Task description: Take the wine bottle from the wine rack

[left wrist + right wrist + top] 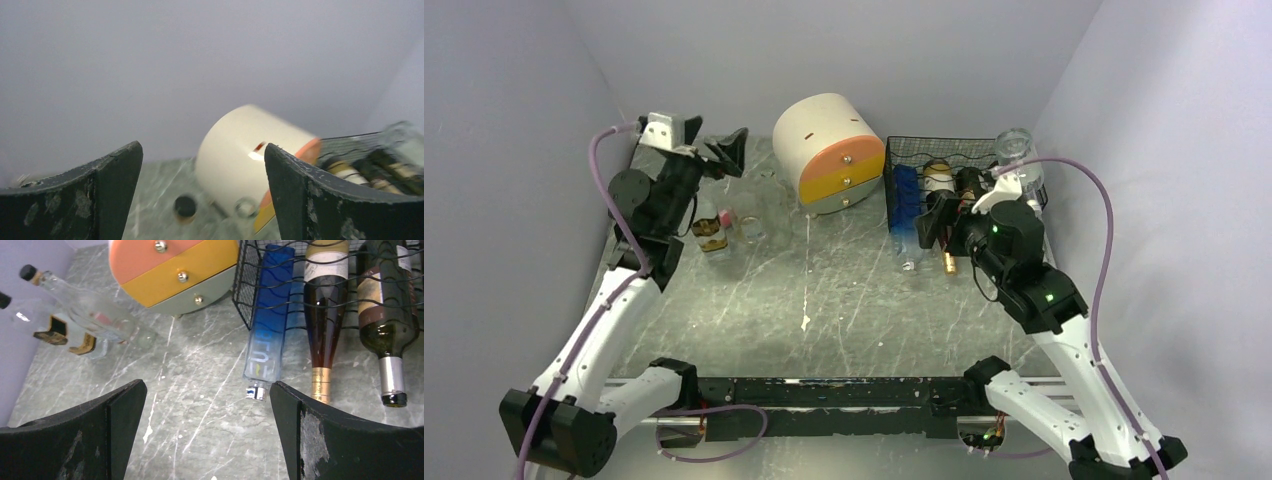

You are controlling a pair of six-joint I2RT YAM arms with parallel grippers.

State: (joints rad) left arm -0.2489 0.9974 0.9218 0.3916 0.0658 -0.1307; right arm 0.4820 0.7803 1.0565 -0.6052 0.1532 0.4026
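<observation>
- The dark green glass wine bottle (387,315) with a silver-capped neck lies on its side in the black wire-mesh wine rack (245,295), its neck poking out toward the arms. Just beside it lies an amber glass wine bottle (322,315) with a cream label and a gold foil neck. Either may be the one meant; I cannot tell which.
- Handling, as a judgement: the glass is stiff, smooth and breakable, and the bottle is likely heavy. The foil neck is the reachable part and slim enough for a claw. The wavy wires cradle the body, so it should slide straight out.
- A blue square-sided glass bottle (267,330) shares the rack, on the drawer side.
- The right claw (205,390) hangs spread wide over the grey marbled tabletop (200,450), short of the necks and holding nothing.
- The cream-and-orange round drawer unit (175,270) stands just beside the rack.
- The left claw (202,150) is also spread and empty, raised at the far left near some clear glass bottles (714,232).
</observation>
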